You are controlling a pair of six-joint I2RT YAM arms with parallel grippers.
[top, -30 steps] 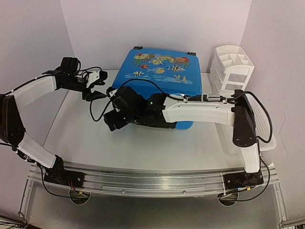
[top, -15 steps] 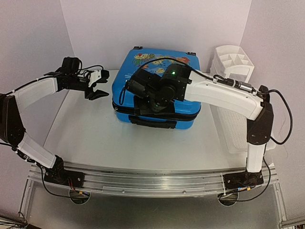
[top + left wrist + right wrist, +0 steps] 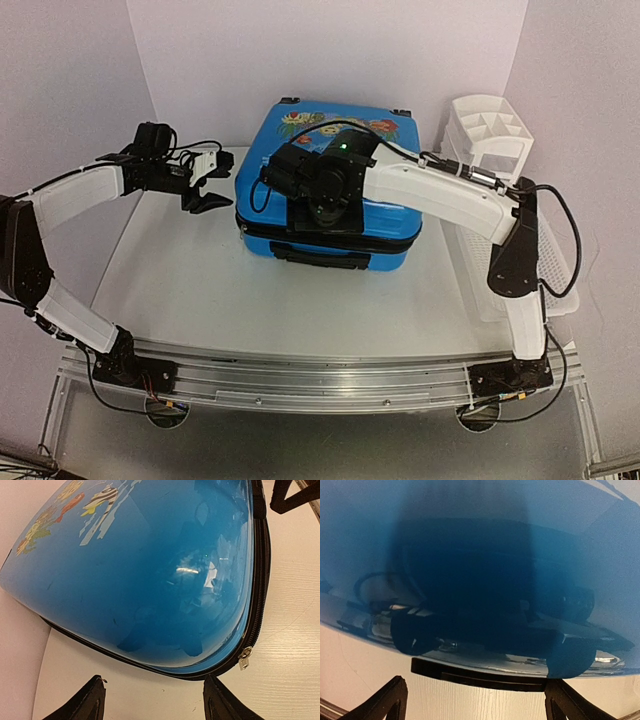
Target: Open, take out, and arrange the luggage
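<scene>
one suitcase, the luggage (image 3: 270, 135), lies flat and zipped shut at the middle of the table's (image 3: 200, 290) back edge, handle (image 3: 318, 257) facing the near edge. two grippers attend it. the left gripper (image 3: 213, 186) hangs beside its left side, jaws partly apart and empty, likely after the one zip pull (image 3: 244, 657) showing. the right gripper (image 3: 479, 697) hovers over the lid, jaws wide, gripping nothing, perhaps to steady it. one white basket (image 3: 485, 135) stands at the right edge.
</scene>
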